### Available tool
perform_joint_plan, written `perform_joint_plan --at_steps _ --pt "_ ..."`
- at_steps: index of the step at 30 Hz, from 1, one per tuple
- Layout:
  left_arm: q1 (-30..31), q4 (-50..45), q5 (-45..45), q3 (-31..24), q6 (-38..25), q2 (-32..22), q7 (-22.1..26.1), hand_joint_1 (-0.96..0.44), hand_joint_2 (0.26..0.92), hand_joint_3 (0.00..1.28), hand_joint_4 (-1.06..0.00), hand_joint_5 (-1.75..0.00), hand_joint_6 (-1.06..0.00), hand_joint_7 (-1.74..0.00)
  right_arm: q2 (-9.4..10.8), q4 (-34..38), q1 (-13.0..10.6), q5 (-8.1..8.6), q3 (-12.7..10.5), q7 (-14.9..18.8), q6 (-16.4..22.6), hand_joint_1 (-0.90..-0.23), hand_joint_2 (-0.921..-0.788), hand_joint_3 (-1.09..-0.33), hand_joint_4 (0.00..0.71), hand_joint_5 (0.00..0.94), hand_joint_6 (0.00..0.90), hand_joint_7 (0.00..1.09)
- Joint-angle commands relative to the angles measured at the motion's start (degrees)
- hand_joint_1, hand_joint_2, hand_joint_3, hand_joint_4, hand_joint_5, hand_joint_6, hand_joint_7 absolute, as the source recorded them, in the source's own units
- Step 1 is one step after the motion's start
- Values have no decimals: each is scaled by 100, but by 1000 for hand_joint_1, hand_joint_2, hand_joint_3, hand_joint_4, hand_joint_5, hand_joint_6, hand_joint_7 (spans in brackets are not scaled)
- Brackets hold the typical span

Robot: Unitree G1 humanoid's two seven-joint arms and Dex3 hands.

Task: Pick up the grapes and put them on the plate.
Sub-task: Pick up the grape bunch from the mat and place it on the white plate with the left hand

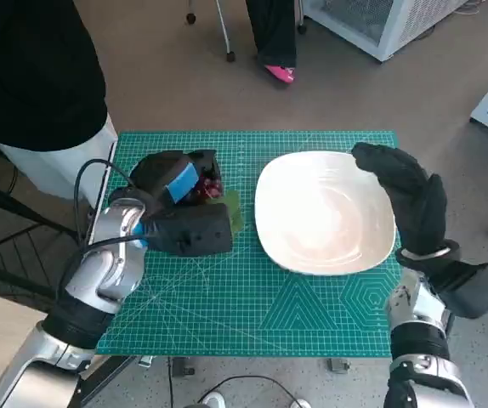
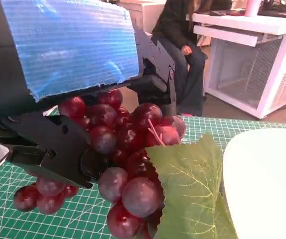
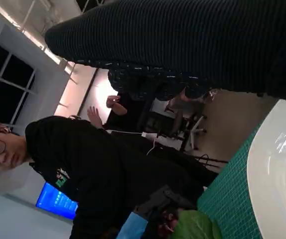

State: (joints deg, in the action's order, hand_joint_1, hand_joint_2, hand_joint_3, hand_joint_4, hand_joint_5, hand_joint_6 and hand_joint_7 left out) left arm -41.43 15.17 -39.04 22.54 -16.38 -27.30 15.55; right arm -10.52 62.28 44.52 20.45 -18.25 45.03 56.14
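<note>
The left hand [image 1: 178, 183] lies over the grapes [image 1: 211, 189] at the left part of the green cutting mat [image 1: 227, 289] that covers the surface, its blue-taped back turned upward and its forearm rising from the lower left of the head view. In the left wrist view the black fingers [image 2: 53, 144] curl down around the bunch of dark red grapes [image 2: 128, 149], with berries showing on both sides of them, so the hand is closed on the bunch; whether the grapes are lifted clear of the mat cannot be told, though the lowest berries sit close against the mat [image 2: 13, 219]. A green leaf [image 2: 193, 189] attached to the bunch spreads toward the plate [image 2: 267, 184] and lies just beside its rim. The white plate [image 1: 265, 225] stands on the mat to the right of the grapes, near but apart from them. The right hand [image 1: 405, 200], in its black knitted glove, is held above the far right edge of the plate, forearm upright from the lower right, fingers extended and slightly bent over the rim with nothing in them; contact with the plate cannot be confirmed. In the right wrist view the glove [image 3: 193, 45] forms a dark band, the plate rim [image 3: 277, 164] shows beneath it, and a person in dark clothing [image 3: 98, 174] is beyond the surface. A person's legs and a pink shoe [image 1: 280, 73] stand on the floor past the mat.
</note>
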Motion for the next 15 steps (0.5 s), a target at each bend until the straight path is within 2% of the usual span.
perform_joint_plan --at_steps 1,9,15 --pt "-268 -135 -70 -26 -34 97 117 1 921 159 -594 -1255 -509 -1287 -34 56 -16 52 -47 38 -60 -451 -921 -539 253 3 247 6" --pt "-797 117 -147 140 65 458 200 1 921 155 -617 -1319 -511 -1196 -70 10 -58 68 -80 43 -60 -457 -921 -531 259 4 253 8" --pt "-1257 744 -112 307 401 875 47 1 921 149 -610 -1376 -546 -1115 -102 -109 -140 91 -105 28 -54 -471 -921 -521 266 6 260 10"
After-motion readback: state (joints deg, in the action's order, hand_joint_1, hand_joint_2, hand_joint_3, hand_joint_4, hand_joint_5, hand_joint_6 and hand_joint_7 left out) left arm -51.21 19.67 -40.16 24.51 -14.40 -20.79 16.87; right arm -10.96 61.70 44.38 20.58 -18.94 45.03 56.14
